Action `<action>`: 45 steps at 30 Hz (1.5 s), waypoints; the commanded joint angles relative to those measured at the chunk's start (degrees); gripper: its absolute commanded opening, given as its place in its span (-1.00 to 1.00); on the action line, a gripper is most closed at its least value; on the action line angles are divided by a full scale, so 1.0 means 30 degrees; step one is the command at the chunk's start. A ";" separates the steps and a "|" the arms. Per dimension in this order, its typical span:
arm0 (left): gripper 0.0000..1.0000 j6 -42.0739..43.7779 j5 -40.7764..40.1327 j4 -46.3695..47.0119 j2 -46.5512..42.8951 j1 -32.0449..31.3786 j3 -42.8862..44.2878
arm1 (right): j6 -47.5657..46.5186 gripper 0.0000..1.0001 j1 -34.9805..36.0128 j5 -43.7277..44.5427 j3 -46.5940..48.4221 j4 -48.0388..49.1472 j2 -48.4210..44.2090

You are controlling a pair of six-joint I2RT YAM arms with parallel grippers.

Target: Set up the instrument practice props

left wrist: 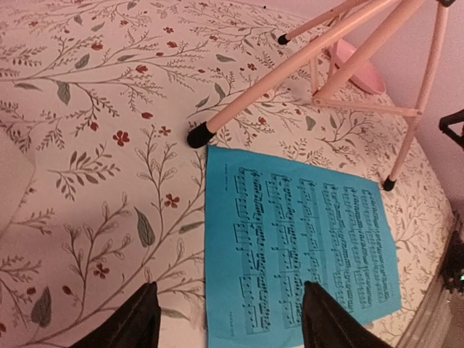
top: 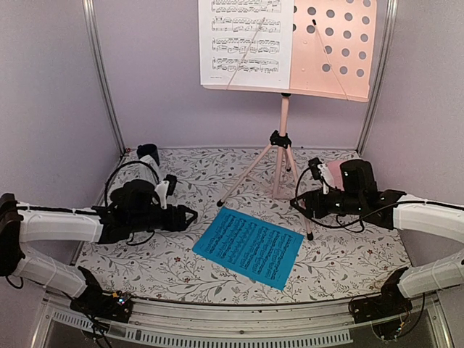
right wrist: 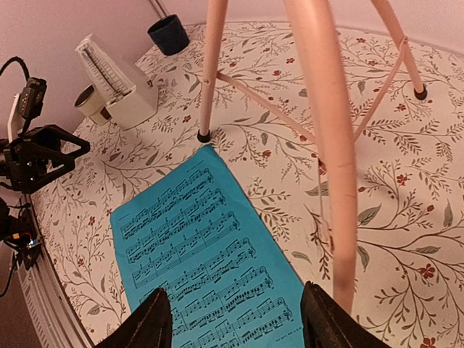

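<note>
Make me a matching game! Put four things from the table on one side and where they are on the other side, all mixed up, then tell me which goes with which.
Things:
1. white music sheet
2. blue music sheet
3. metronome
4. pink plate

Places:
A. spread flat in front of the legs of the stand
B. standing upright near the dark blue cup
C. half hidden by the right arm
D. propped up on the stand's holey desk

Pairs: 1-D, 2-A, 3-B, 4-C
</note>
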 commanded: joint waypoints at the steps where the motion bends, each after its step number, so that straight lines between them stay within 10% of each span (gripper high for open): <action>1: 0.41 -0.6908 -0.1432 0.0511 -0.2558 -0.1152 -0.2403 | 0.0153 0.21 0.1064 -0.0627 0.0523 -0.0273 0.1302; 27: 0.24 -2.0678 -0.5128 0.0352 0.2444 -0.6808 -0.2072 | 0.1193 -0.37 0.4085 0.1948 0.1491 0.2437 1.1080; 45: 0.47 -1.7172 -0.6942 1.1745 0.7027 -0.6855 -0.2117 | 0.1894 -0.40 0.5435 0.0727 0.2066 0.3285 1.3166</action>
